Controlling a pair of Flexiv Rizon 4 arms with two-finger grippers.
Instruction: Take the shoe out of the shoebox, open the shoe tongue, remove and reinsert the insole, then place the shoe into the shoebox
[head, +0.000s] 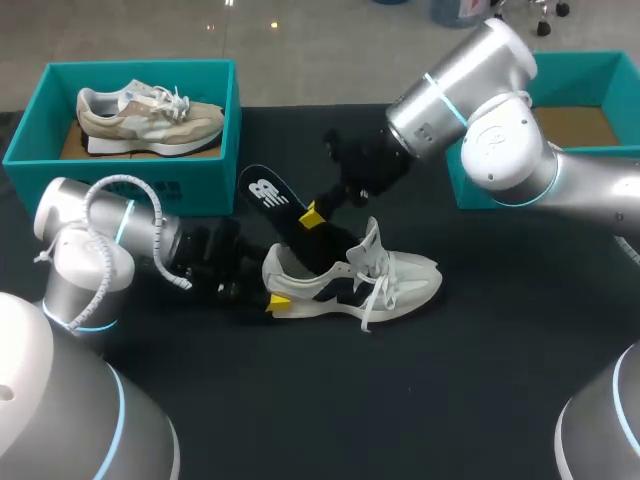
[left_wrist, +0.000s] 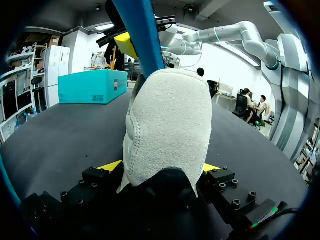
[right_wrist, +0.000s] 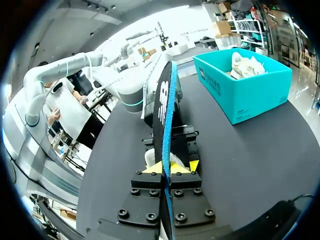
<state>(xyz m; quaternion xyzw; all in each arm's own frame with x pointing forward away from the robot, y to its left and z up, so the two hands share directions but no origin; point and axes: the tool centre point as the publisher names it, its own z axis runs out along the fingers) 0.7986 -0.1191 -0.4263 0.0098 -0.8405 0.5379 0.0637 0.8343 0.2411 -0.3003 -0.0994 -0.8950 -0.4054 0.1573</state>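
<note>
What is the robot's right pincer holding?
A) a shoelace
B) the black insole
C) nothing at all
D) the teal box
B: the right pincer has its yellow tips shut on the black insole from both sides, with the insole's lower end at the opening of the white shoe.

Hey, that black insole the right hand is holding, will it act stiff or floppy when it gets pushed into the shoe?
Probably semi-flexible: the insole looks very thin edge-on in the right hand, yet stands out past the grip without drooping. Likely light. It may buckle if jammed against the shoe, which the left hand grips at the heel.
</note>
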